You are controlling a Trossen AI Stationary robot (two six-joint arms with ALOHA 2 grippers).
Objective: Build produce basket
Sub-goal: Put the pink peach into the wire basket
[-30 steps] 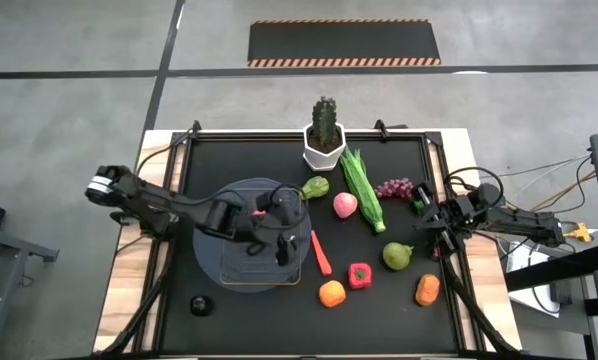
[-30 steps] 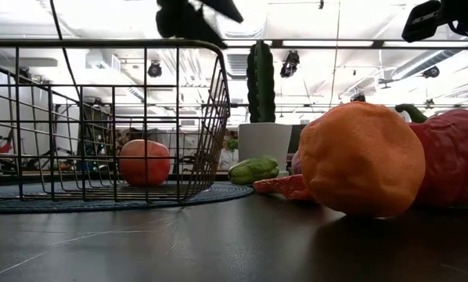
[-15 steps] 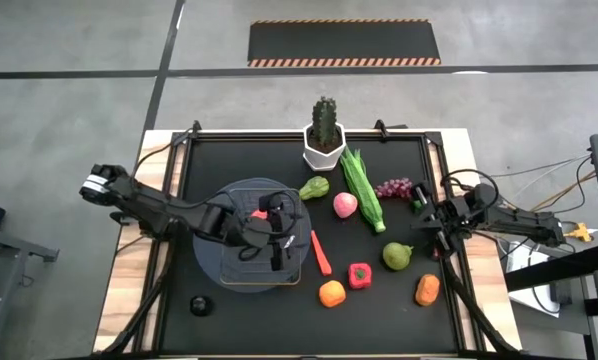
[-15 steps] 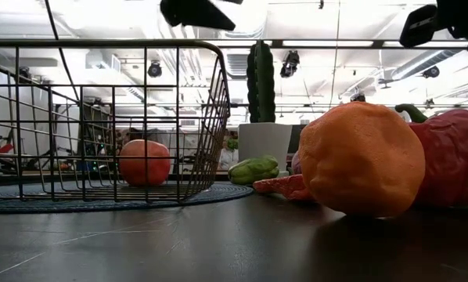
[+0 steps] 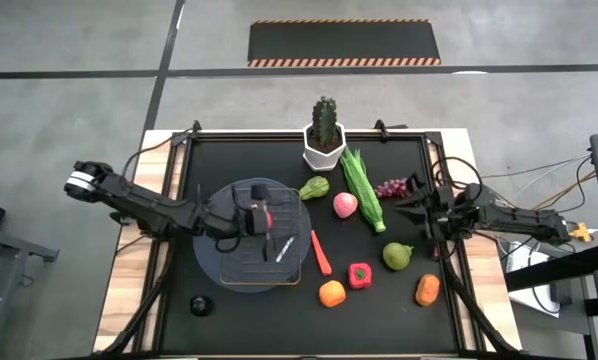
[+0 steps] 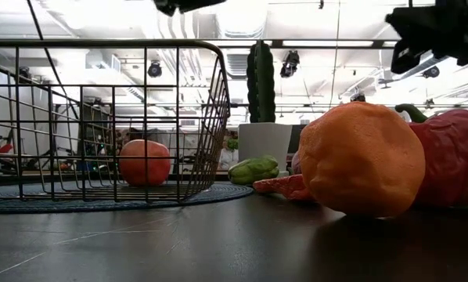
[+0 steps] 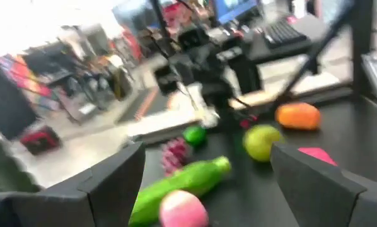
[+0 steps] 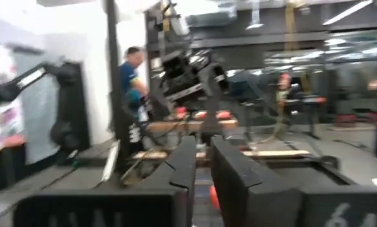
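dark wire mesh forms the basket (image 5: pixel 264 238), which sits on a round grey-blue disc (image 5: pixel 211 262) on the left half of the black tabletop (image 5: pixel 239 160). a red apple (image 6: pixel 144 162) lies inside the basket, seen through the wires in the low view. the left gripper (image 5: pixel 262 217) hangs above the basket, its two fingers (image 7: pixel 106 183) standing wide apart with nothing between them. the right gripper (image 5: pixel 411 203) is at the right edge of the tabletop, just beside the purple grapes (image 5: pixel 393 187); its fingers (image 8: pixel 176 173) stand close together with only a narrow slit between them, and whether they pinch anything cannot be told. the remaining produce lies outside the basket: a small green fruit (image 5: pixel 315 187) just beside the basket's far right corner, a pink apple (image 5: pixel 345 205), a long green leafy stalk (image 5: pixel 362 187), a carrot (image 5: pixel 320 253), a red pepper (image 5: pixel 360 275), a green pear (image 5: pixel 397 256), and two oranges (image 5: pixel 331 293) (image 5: pixel 426 290) near the front. a cactus in a white pot (image 5: pixel 323 135) stands at the far edge.
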